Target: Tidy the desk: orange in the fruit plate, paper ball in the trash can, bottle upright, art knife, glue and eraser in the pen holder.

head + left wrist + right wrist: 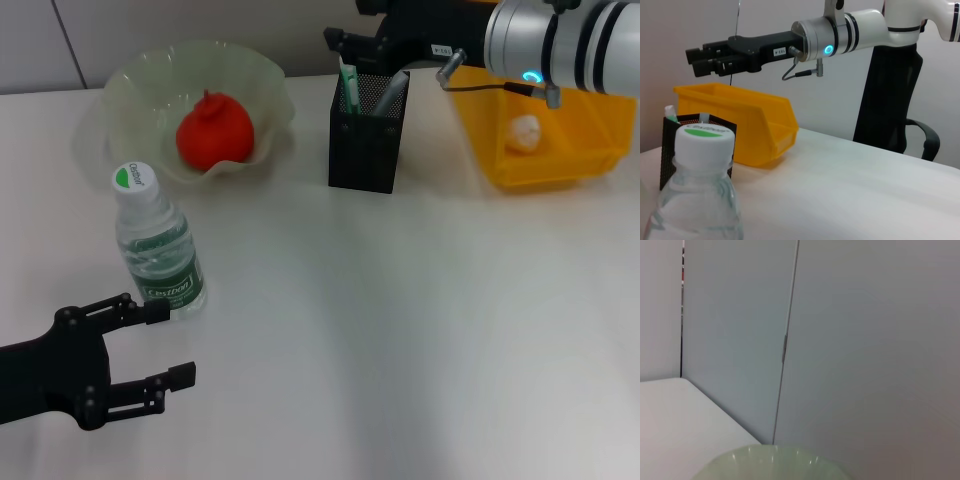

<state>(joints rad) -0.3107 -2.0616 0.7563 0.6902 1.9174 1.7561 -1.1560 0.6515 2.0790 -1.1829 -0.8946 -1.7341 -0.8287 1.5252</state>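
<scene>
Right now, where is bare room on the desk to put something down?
The wide patch of desk in front of the pen holder and yellow bin is bare. It is crowded around the bottle, between plate and left pincer.

My left gripper (165,345) sits low at near left with fingers spread apart, while my right gripper (338,40) reaches high at the far side, fingers partly open.
</scene>
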